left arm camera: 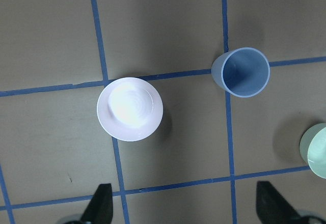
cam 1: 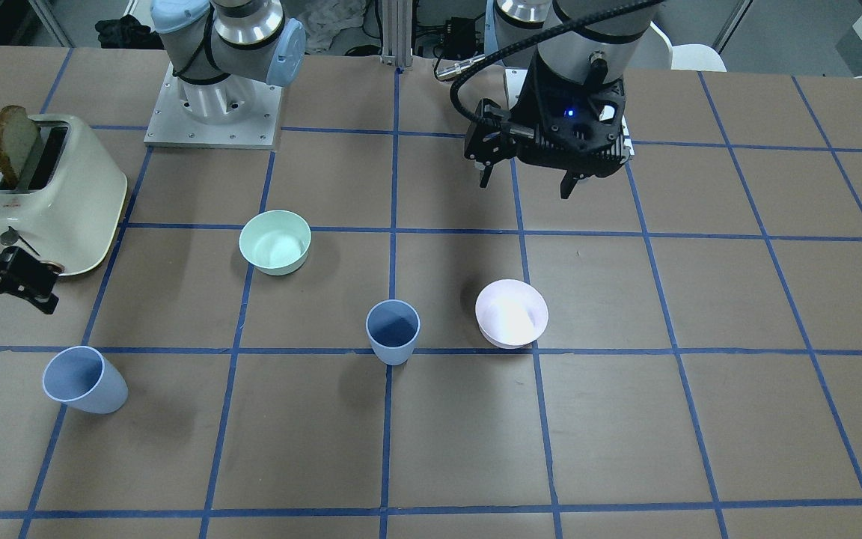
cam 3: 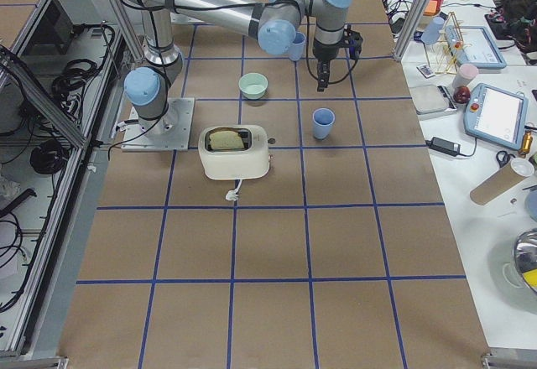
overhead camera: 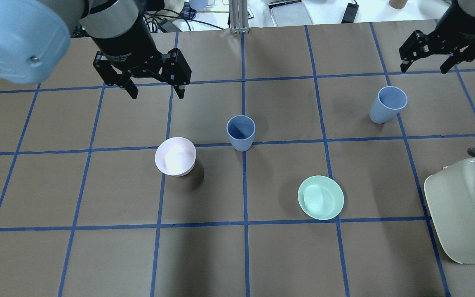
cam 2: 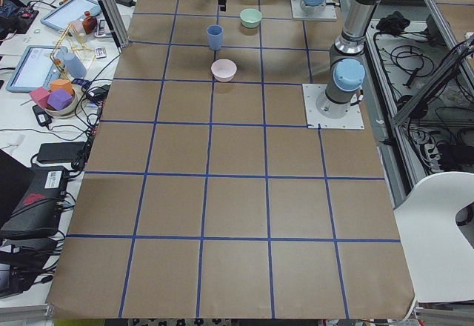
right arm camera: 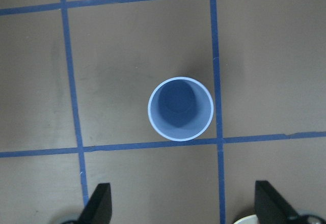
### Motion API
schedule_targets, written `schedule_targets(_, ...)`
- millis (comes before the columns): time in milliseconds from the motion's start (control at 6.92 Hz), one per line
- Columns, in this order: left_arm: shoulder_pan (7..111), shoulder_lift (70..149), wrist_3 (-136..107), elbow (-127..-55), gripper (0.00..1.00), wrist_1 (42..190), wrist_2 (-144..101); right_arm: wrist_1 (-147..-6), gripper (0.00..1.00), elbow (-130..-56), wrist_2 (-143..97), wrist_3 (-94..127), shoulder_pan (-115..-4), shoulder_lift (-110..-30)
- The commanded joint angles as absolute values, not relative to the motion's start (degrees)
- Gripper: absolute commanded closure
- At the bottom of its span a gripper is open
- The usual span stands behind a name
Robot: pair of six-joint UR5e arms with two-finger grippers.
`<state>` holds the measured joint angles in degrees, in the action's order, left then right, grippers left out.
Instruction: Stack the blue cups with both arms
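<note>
Brown paper with blue tape lines is laid over the table [overhead camera: 97, 255]. One blue cup [overhead camera: 241, 133] is stood upright in the middle, near a pink bowl [overhead camera: 175, 156] and a green bowl [overhead camera: 320, 197]. The second blue cup [overhead camera: 387, 104] is stood near the right gripper [overhead camera: 423, 70]. That gripper and the left gripper [overhead camera: 157, 95] are held wide apart and empty. A toaster [overhead camera: 464, 210] is cut off at the edge.

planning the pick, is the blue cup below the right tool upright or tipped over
Upright. The blue cup stands mouth up; the right wrist view looks straight down through its round rim to its base.
</note>
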<state>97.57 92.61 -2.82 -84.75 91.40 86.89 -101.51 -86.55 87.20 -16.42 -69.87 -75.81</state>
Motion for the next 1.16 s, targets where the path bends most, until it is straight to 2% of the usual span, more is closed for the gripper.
schedule_targets(0,94.0,89.8,-2.2,-88.5,0.00,90.1,92.9,-104.7,0.00,-86.7,86.9,-19.9,-66.4,-69.7)
schedule_targets(578,94.0,88.6,-2.2,-87.8,0.00,89.6,92.7,-111.5,0.04,-90.2,86.4,-19.6,-66.6,-65.0)
schedule_targets(1012,93.9,88.6,-2.2,-87.7,0.00,89.4,92.7,-111.9,0.26,-90.1,84.2,-19.0,-67.0,-63.0)
